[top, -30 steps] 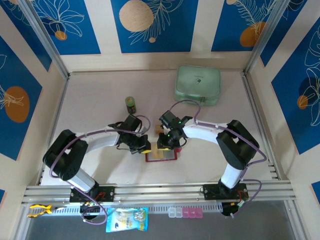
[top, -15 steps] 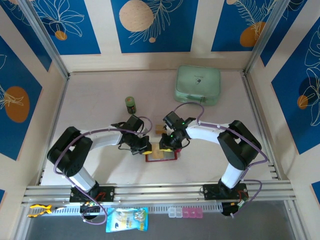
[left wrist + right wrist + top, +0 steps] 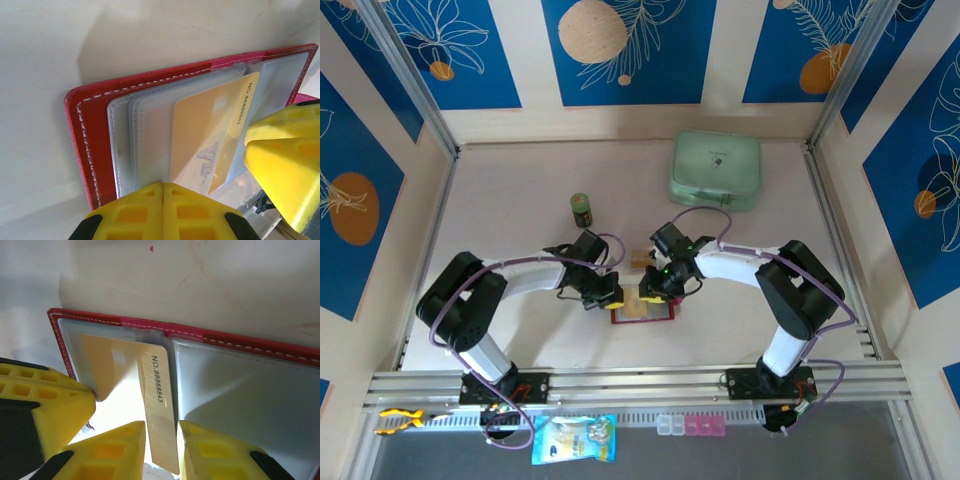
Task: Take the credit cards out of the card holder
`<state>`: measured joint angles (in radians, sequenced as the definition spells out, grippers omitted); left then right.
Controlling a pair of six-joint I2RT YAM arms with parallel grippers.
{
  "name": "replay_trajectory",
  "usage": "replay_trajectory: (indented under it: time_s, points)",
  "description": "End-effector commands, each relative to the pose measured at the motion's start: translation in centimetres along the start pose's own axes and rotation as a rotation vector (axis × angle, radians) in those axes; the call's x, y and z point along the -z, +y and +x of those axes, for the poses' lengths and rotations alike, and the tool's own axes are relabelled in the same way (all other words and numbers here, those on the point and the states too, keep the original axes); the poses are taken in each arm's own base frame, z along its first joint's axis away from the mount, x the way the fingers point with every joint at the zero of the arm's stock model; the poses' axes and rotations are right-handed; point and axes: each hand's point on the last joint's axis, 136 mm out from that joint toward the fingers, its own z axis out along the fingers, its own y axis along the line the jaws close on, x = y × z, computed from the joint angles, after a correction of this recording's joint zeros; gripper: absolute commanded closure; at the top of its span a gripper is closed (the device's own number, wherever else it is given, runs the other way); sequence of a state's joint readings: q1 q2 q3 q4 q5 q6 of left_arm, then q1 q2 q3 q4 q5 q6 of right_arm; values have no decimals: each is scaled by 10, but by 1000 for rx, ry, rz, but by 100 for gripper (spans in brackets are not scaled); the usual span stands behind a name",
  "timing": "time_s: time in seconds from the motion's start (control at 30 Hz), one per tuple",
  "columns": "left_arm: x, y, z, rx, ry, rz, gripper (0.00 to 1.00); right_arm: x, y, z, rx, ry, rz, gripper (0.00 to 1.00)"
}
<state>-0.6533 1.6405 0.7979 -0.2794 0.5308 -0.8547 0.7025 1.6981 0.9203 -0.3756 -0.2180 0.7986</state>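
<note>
The card holder [image 3: 662, 313] is a red wallet lying open on the table, its clear sleeves [image 3: 150, 135] up. A tan-orange credit card [image 3: 200, 135] marked VIP sticks partway out of a sleeve. My left gripper [image 3: 162, 192] is shut on the sleeves' near edge; it sits at the wallet's left end [image 3: 609, 295]. My right gripper [image 3: 161, 450] stands narrowly open at the wallet's top edge [image 3: 650, 291]. The numbered end of the card [image 3: 157, 390] passes between its fingers, with thin gaps on both sides.
A mint-green zip case [image 3: 715, 170] lies at the back right. A small green jar [image 3: 581, 208] stands behind the left arm. A small tan flat piece [image 3: 640, 262] lies just behind the wallet. A snack packet [image 3: 575, 440] and a pill box [image 3: 690, 426] sit at the front rail.
The right wrist has shifted a little to the right over the wallet. The left arm's elbow has swung slightly. The wallet stays put.
</note>
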Motion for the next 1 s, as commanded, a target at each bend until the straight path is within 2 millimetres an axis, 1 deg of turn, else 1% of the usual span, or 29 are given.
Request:
replay_trajectory:
  time_s: [0.0, 0.27, 0.57, 0.73, 0.97]
  points:
    - [-3, 4, 6, 0, 36, -28, 96, -2, -1, 5, -24, 30, -26, 76]
    - [-4, 9, 8, 12, 48, -52, 97, -4, -2, 6, -31, 39, -32, 76]
    - [-4, 11, 8, 17, 49, -60, 97, -9, -5, 6, -47, 65, -20, 76]
    - [-5, 10, 8, 16, 53, -57, 97, -10, 0, 7, -32, 71, -47, 77]
    - [-6, 11, 8, 22, 61, -62, 97, -5, 13, 7, 6, 63, -116, 79]
